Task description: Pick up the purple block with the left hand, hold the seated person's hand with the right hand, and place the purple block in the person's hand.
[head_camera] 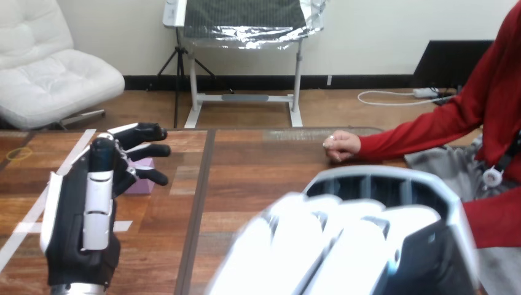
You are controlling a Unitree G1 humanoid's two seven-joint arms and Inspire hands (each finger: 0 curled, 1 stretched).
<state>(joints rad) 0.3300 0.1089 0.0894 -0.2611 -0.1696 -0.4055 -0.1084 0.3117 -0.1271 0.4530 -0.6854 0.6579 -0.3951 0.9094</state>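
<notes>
The purple block [142, 180] lies on the wooden table [258, 178] at the left, partly hidden behind my left hand [92, 203]. That hand reaches forward over the block, half open, with its fingers [149, 150] bent and pointing right, above it. I cannot tell whether they touch it. My right hand [344, 246] is raised close to the camera at the lower right, showing its white back shells. The person's hand [341, 146], at the end of a red sleeve, rests on the table's far right as a loose fist, well apart from both my hands.
White tape strips [24, 227] cross the table's left part, and a yellow ring mark [18, 153] sits at its far left. A dark seam [198, 196] runs front to back through the table. The person's other red sleeve [491, 215] shows at the right edge.
</notes>
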